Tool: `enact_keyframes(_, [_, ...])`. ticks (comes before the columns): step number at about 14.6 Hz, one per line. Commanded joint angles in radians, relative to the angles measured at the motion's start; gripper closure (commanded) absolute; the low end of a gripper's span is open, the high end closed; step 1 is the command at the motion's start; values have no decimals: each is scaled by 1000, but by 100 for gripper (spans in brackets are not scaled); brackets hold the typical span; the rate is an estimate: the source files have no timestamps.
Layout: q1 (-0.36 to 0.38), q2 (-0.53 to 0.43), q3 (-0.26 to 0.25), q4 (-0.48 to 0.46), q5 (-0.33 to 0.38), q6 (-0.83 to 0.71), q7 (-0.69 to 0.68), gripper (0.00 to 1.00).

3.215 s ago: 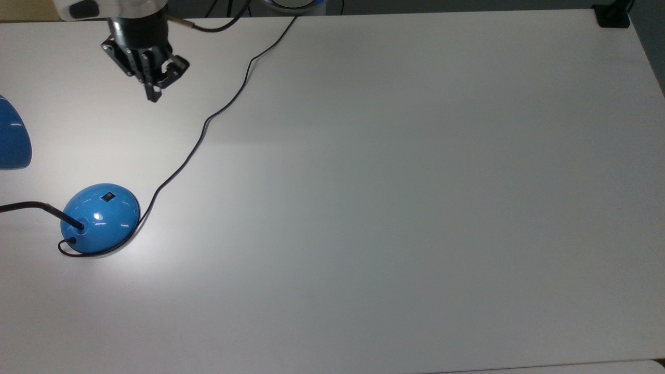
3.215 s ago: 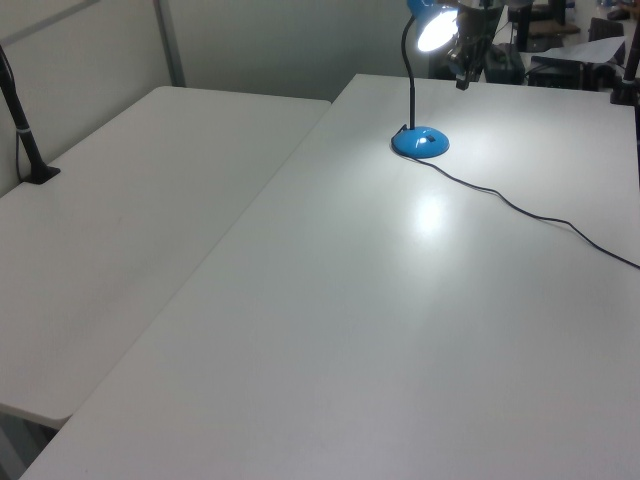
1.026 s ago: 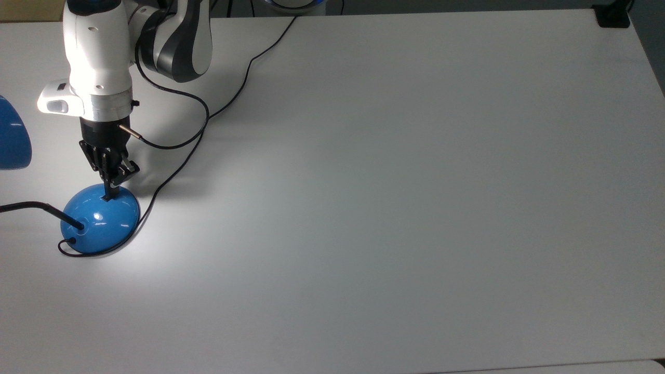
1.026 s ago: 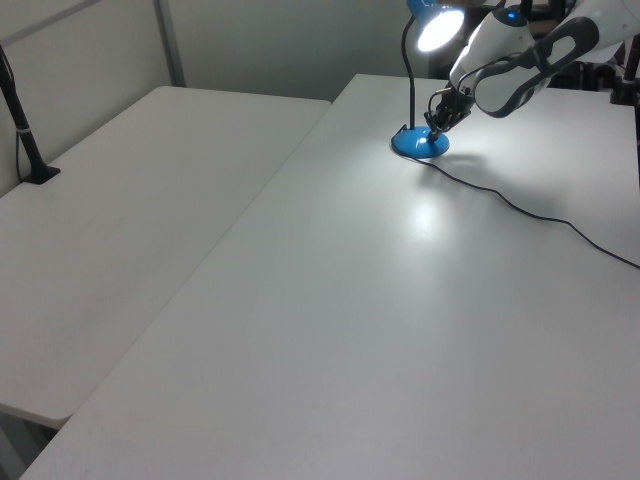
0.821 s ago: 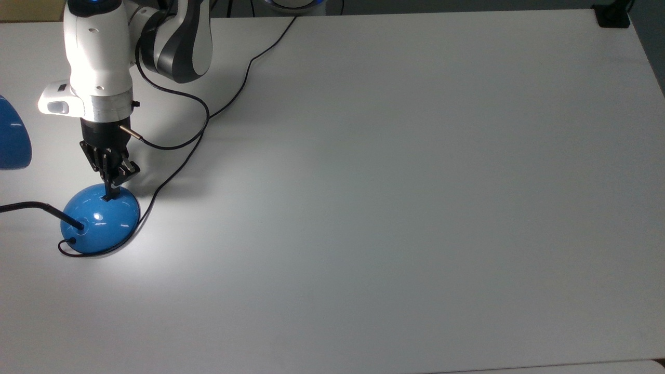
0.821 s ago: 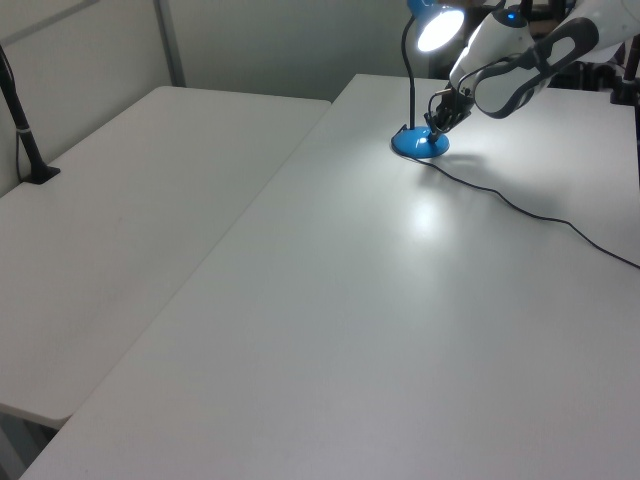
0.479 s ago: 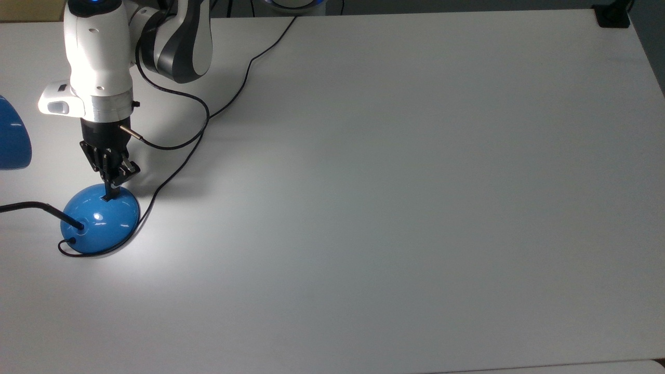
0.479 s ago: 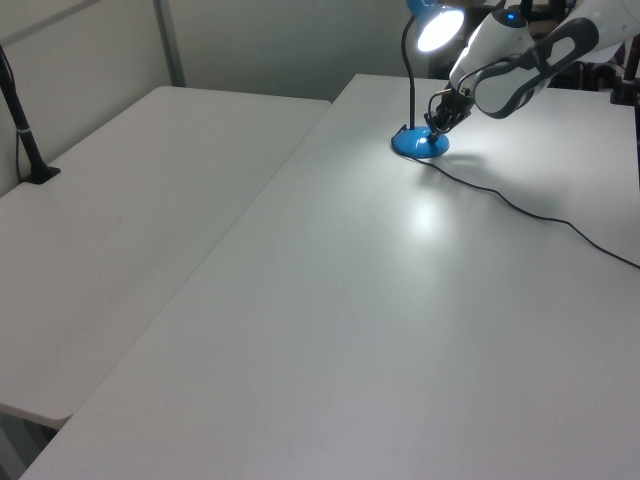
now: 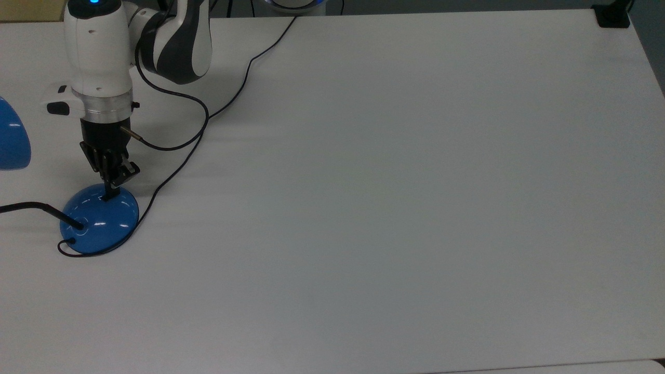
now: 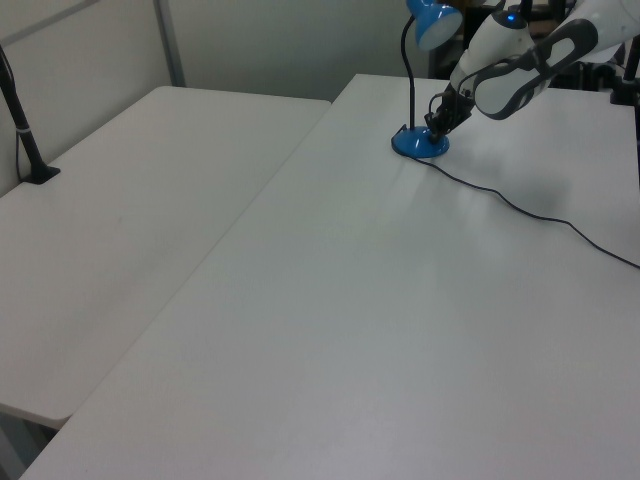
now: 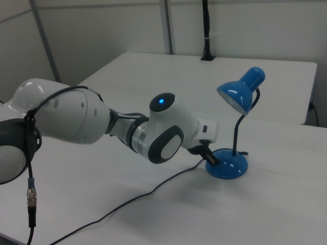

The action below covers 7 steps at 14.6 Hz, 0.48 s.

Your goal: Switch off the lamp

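My fingertip on the lamp's base, lamp dark.

Top view: the lamp sits at lower left on the table; my gripper, fingers pressed together, touches its dome.
Left view: lamp upper right, shade unlit, cord trailing right.
Right view: lamp at right; my fingertip on the left of its base.
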Motion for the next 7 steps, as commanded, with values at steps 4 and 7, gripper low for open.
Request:
enact_keyframes(4, [-26, -11, 1, 5, -12, -75, 4, 100])
enact_keyframes(7, [6, -114, 31, 8, -13, -279, -25, 100])
